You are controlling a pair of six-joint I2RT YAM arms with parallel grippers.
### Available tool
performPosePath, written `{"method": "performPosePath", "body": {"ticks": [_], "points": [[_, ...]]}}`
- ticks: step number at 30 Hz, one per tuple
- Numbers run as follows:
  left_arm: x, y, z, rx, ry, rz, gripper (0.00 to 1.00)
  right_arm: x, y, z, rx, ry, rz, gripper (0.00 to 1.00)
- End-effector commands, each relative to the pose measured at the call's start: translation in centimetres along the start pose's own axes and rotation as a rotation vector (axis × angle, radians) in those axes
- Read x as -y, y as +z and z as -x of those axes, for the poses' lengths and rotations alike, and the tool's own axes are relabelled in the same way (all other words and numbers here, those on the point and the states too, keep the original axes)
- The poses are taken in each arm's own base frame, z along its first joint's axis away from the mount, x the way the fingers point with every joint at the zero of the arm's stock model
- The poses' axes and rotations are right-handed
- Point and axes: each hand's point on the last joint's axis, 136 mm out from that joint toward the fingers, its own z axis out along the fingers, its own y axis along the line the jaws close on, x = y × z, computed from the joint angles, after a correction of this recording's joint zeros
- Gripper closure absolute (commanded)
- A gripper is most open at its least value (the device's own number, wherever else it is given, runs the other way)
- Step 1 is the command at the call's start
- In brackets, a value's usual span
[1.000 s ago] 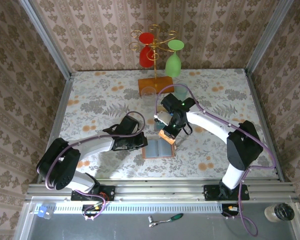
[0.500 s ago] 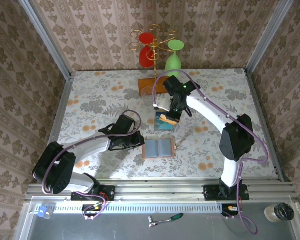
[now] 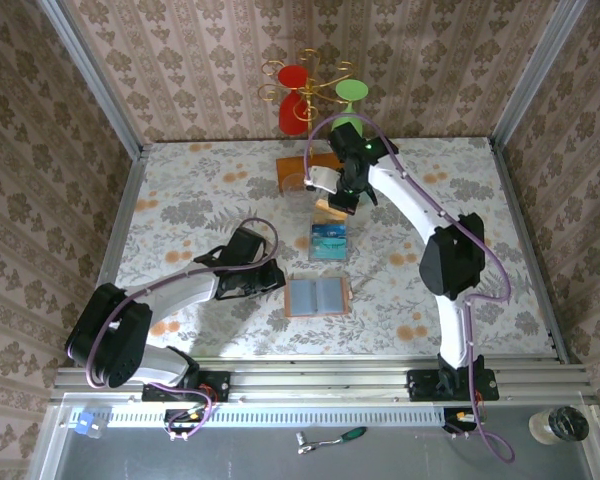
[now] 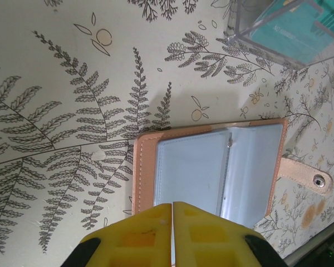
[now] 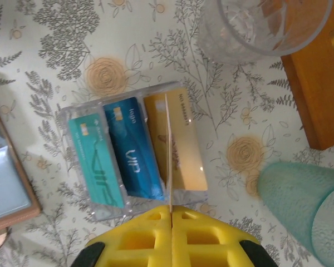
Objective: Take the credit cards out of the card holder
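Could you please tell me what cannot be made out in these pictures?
Right wrist view: the credit card in the right gripper is edge-on; its face is unreadable.
Left wrist view: the left gripper hides the near edge of the card holder; contact unclear.
Left wrist view: the clear box is cut off by the top edge.
Top view: print on the boxed cards is too small.

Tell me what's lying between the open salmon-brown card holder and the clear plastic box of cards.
Nothing: bare fern-print tablecloth separates the salmon-brown card holder from the clear plastic box, in the top and left wrist views.
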Motion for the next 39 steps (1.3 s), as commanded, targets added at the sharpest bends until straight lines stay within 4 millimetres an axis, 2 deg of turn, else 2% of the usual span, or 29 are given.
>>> {"method": "performPosePath", "body": {"ticks": [1,7,10,12,15,18,24,26,31,36,37,39], "points": [[-0.8,0.2,-0.2,-0.019,0.001,0.018,0.90,0.4,1.0,-0.7,-0.048,-0.033,0.013,1.00],[-1.4,0.2,-0.1,-0.020,-0.015,0.026,0.90,1.7,2.9,-1.5,-0.083,-0.039,-0.008,1.00],[-1.6,0.3,-0.1,-0.020,-0.022,0.026,0.89,1.6,3.4,-1.5,-0.085,-0.039,-0.001,1.00],[-1.6,0.4,-0.1,-0.018,-0.026,0.026,0.88,1.7,3.4,-1.5,-0.085,-0.034,-0.006,0.95],[-1.6,0.3,0.1,-0.007,-0.031,0.024,0.86,2.1,3.2,-1.5,-0.086,-0.024,-0.029,0.82],[-1.7,0.0,0.4,0.007,-0.026,0.029,0.85,2.6,2.5,-1.3,-0.070,-0.008,-0.069,0.75],[-2.4,-1.0,1.4,0.049,-0.011,0.057,0.80,2.8,0.7,-1.1,-0.019,0.036,-0.136,0.69],[-2.7,-1.6,2.0,0.074,0.009,0.082,0.75,2.6,0.3,-1.4,-0.008,0.056,-0.155,0.66],[-3.9,-3.2,3.6,0.137,0.069,0.166,0.52,1.7,-0.3,-2.7,0.018,0.136,-0.212,0.54],[-6.1,-4.8,4.8,0.189,0.098,0.254,0.35,0.2,-0.7,-5.0,0.033,0.218,-0.264,0.36],[-6.9,-5.4,5.2,0.204,0.086,0.277,0.32,0.0,-0.8,-5.5,0.036,0.232,-0.276,0.29],[-8.2,-6.4,5.8,0.235,0.082,0.319,0.13,-0.6,-1.0,-6.5,0.038,0.266,-0.304,0.23]]}}
